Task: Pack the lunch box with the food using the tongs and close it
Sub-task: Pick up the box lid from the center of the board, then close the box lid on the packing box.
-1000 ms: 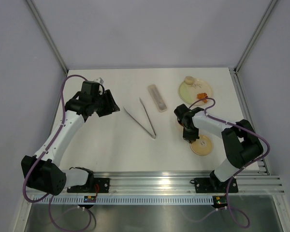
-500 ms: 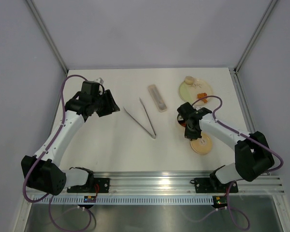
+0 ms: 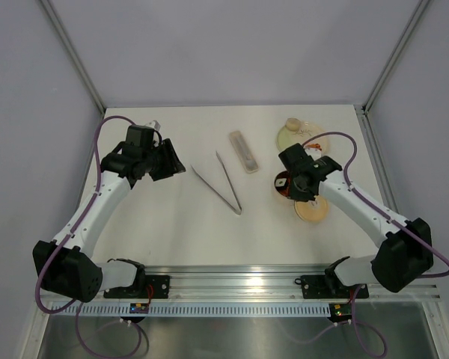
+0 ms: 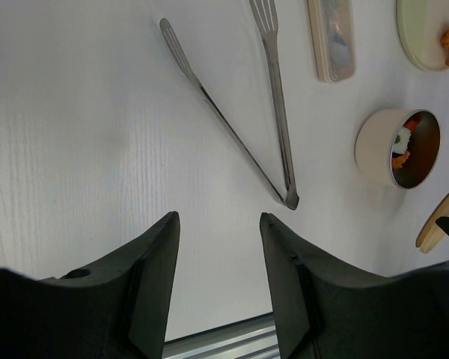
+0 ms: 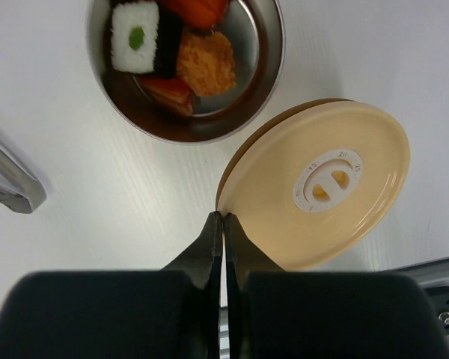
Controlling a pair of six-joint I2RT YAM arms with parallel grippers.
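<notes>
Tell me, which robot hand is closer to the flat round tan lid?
Right. The right gripper is pinched shut on the rim of the flat round tan lid; the left gripper hovers far off, beyond the long thin silver metal tongs.

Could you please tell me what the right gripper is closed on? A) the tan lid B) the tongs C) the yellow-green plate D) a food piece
A: the right gripper pinches the rim of the lid, which stands tilted beside the open lunch box.
</notes>
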